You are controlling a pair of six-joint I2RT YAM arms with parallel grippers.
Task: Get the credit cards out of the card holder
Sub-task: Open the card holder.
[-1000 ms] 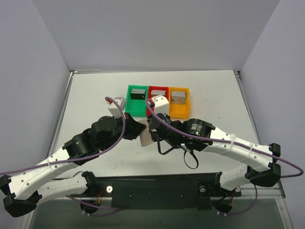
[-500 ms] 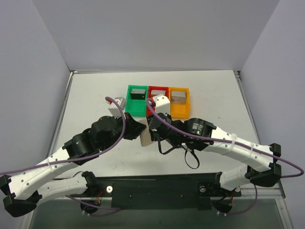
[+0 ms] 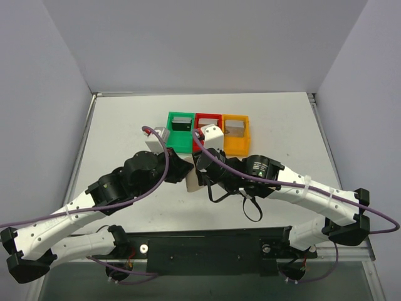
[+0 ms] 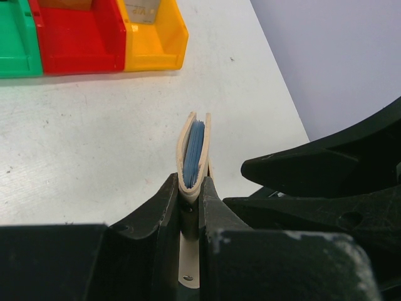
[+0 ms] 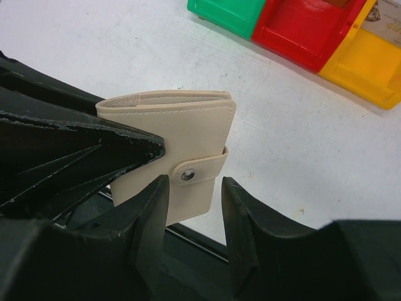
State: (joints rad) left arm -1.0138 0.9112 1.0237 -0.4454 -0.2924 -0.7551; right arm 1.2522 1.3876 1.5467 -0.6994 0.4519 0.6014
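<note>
Clamping the card holder (image 5: 169, 125) by one edge, the left gripper (image 4: 190, 185) carries it on edge over the matt white table (image 3: 125, 125). Beyond both sets of fingertips stand a green bin (image 3: 180, 144), a red bin (image 3: 207, 115) and an orange bin (image 3: 235, 145), all of moulded plastic. Credit cards (image 3: 182, 122), flat and rectangular, lie in at least the green and orange bins. Whether any card remains inside the holder cannot be told. The holder is smooth cream leatherette, stitched and blue-lined. The right gripper (image 5: 193, 187) stands part-open, straddling the fastened strap (image 5: 203, 168) and its metal snap stud (image 5: 187, 175); unfastening probably remains
</note>
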